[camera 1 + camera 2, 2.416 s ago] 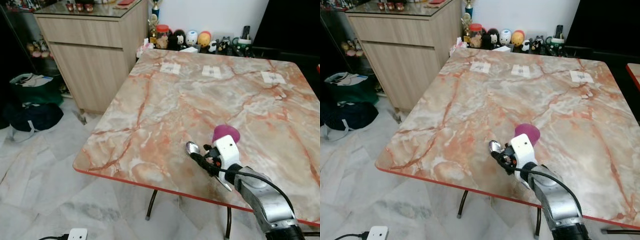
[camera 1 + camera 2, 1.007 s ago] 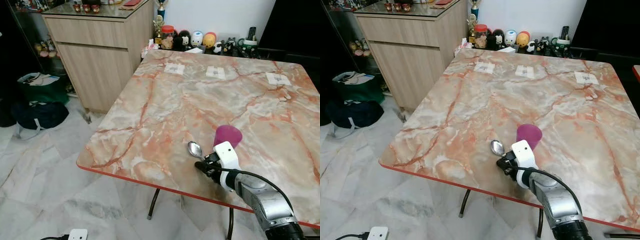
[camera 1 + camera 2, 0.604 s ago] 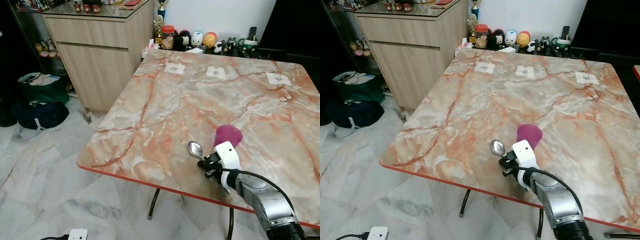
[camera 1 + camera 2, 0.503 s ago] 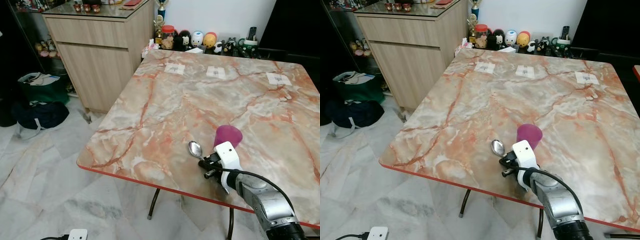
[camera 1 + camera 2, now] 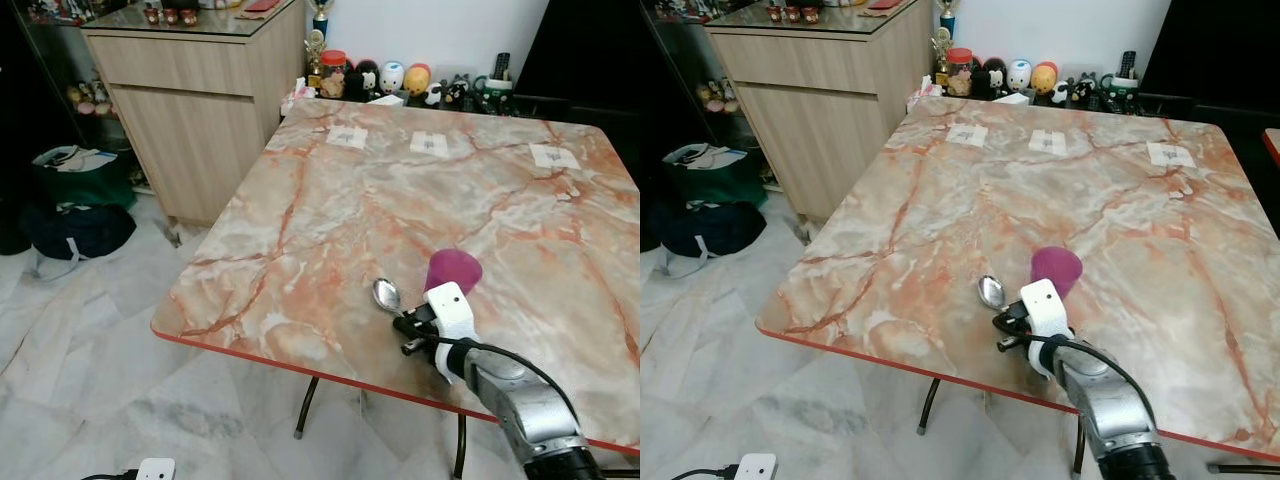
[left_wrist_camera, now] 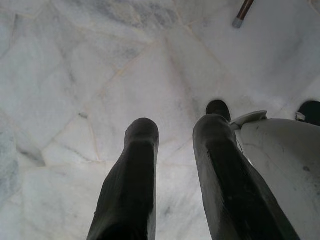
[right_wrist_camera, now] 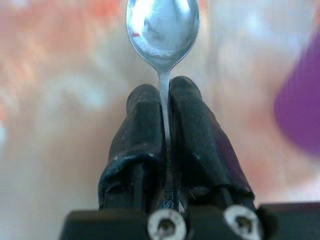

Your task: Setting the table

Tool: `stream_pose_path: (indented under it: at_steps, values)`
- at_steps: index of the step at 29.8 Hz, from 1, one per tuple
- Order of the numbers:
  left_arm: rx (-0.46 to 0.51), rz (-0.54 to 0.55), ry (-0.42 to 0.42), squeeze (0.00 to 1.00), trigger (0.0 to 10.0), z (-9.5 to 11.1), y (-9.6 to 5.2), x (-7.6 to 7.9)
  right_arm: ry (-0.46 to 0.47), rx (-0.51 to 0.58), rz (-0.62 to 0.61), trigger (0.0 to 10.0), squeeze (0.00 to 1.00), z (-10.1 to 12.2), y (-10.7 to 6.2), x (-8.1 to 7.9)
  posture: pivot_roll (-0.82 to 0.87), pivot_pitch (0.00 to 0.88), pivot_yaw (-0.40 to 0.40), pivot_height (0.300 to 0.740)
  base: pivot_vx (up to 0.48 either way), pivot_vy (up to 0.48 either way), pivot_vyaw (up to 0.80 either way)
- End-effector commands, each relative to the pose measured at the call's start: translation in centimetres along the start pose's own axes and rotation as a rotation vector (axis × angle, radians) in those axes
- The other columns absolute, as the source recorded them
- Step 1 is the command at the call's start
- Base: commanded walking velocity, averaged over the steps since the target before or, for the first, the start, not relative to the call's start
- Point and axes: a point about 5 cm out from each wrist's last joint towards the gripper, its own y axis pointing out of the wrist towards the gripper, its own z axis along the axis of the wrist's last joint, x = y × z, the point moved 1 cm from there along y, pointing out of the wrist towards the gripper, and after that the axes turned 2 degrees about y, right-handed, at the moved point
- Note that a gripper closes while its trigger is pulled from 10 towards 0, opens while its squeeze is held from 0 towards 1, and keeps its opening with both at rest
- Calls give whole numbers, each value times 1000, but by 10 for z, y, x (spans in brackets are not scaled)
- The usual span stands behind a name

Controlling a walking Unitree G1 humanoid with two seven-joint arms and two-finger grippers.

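A square marble-patterned table with a red edge point(image 5: 300, 200) stands on pale veined marble floor tiles point(image 5: 70, 350) beside a light wooden cabinet with a glass top point(image 5: 200, 110) (dark bags point(image 5: 75, 228) lie at its foot), before a plain white wall point(image 5: 440, 30).

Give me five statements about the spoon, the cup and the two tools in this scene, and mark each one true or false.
1. The right tool is shut on the handle of the shiny metal spoon. True.
2. The purple plastic cup stands on the floor. False: it stands on the orange-veined marble table.
3. The spoon's bowl points away from the robot. True.
4. The left tool holds a fork. False: its fingers are apart and hold nothing, hanging above the pale floor tiles.
5. The cup lies to the left of the spoon. False: it is to the spoon's right.
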Motion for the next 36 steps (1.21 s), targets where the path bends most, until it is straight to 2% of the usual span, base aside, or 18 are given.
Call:
stream_pose_path:
  at_steps: [1, 5, 6, 8, 9, 10, 12, 20, 23, 25, 27, 29, 36]
  values:
    - [-35, -1, 0, 0, 10000, -7, -1, -1, -6, 115, -35, 10000, 0, 20, -3, 3, -62, 54, 26, 740, 0, 0, 0]
    - [-35, 0, 0, 0, 10000, -8, -1, 0, -14, 252, -79, 10000, 0, 40, -6, 2, -64, 54, 23, 740, 0, 0, 0]
    - [-35, 1, -1, 0, 10000, -8, -1, 0, -26, 314, -109, 10000, 0, 49, -8, 1, -64, 54, 22, 740, 0, 0, 0]
    - [-34, 1, -1, 0, 10000, -8, -1, 0, -33, 371, -147, 10000, 0, 57, -11, 2, -62, 52, 20, 740, 0, 0, 0]
    - [-33, 2, -1, 0, 10000, -8, -1, 0, -69, 418, -211, 10000, 0, 63, -15, 4, -63, 52, 18, 740, 0, 0, 0]
    - [-33, 2, -1, 0, 10000, -8, -1, 0, -69, 418, -211, 10000, 0, 63, -15, 4, -63, 52, 18, 740, 0, 0, 0]
    - [-32, 3, -1, 0, 10000, -7, -1, 0, -10, 528, -320, 10000, 0, 72, -27, 13, -66, 53, 18, 740, 0, 0, 0]
    - [-29, 2, 2, 0, 10000, -7, -1, 1, -12, 614, -419, 10000, 0, 80, -41, 22, -72, 52, 17, 740, 0, 0, 0]
    - [-21, -7, 5, 0, 10000, -7, -1, 2, 7, 631, -484, 10000, 0, 79, -48, 31, -70, 51, 3, 740, 0, -162, -338]
    - [-19, -9, 5, 0, 10000, -7, -1, 3, 63, 645, -543, 10000, 0, 77, -55, 41, -76, 51, 5, 740, 0, -283, -634]
    - [-19, -10, 10, 0, 10000, -7, -1, 3, 49, 657, -574, 10000, 0, 78, -60, 45, -80, 52, 6, 740, 0, -480, -763]
    - [-20, -11, 11, 0, 10000, -7, -1, 3, -5, 661, -582, 10000, 0, 78, -61, 45, -84, 52, 7, 740, 0, -480, -600]
    - [-13, -13, 3, 0, 10000, -7, -1, 4, -23, 677, -539, 10000, 0, 81, -53, 31, -74, 47, 3, 740, 0, -480, 0]
